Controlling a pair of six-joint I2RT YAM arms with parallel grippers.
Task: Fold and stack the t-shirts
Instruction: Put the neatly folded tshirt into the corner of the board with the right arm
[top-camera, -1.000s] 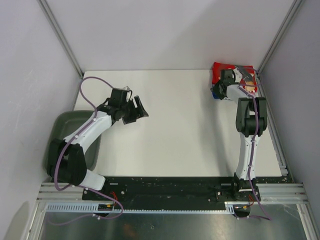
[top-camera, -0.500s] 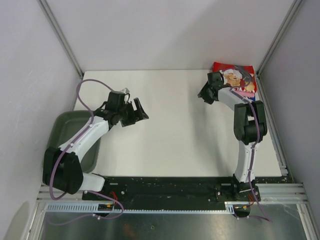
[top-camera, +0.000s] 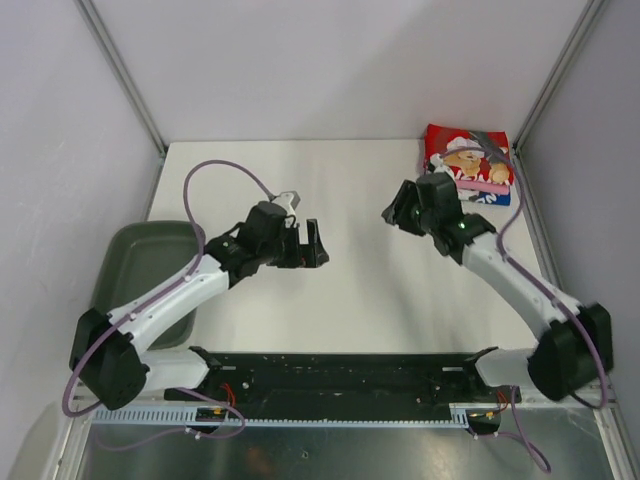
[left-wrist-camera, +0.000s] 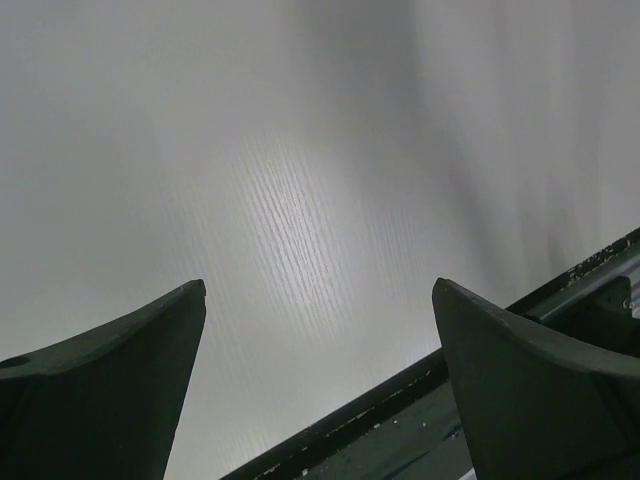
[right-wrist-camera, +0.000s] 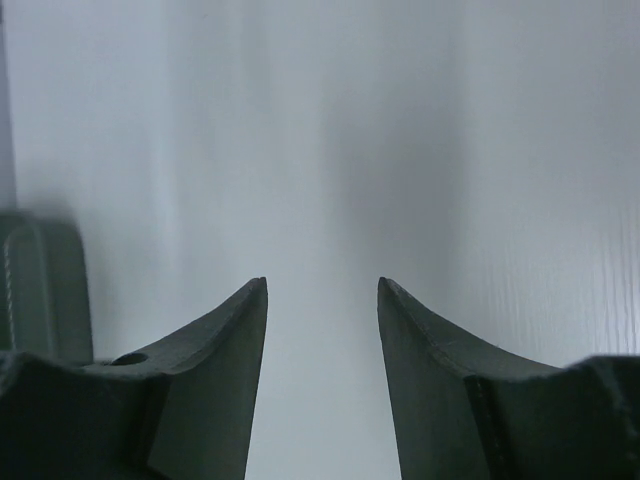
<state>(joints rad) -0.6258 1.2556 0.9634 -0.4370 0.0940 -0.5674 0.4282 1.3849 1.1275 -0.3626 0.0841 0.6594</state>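
Observation:
A stack of folded t-shirts lies at the table's far right corner. The bright red shirt with cartoon print (top-camera: 466, 150) is on top, a pink edge (top-camera: 483, 187) and a blue edge (top-camera: 487, 197) show beneath it. My right gripper (top-camera: 393, 214) is open and empty, over the bare table left of the stack; its wrist view (right-wrist-camera: 322, 285) shows only white table between the jaws. My left gripper (top-camera: 318, 246) is open and empty over the table's middle; its wrist view (left-wrist-camera: 318, 290) shows bare table and the dark front rail.
A grey-green plastic tray (top-camera: 120, 262) sits at the left edge of the white table (top-camera: 360, 290). The black rail (top-camera: 340, 370) with the arm bases runs along the near edge. Grey walls enclose the back and sides.
My right gripper has left the shirt stack and swung left and nearer over the table, the arm drawing back. My left gripper has moved right toward the table's middle.

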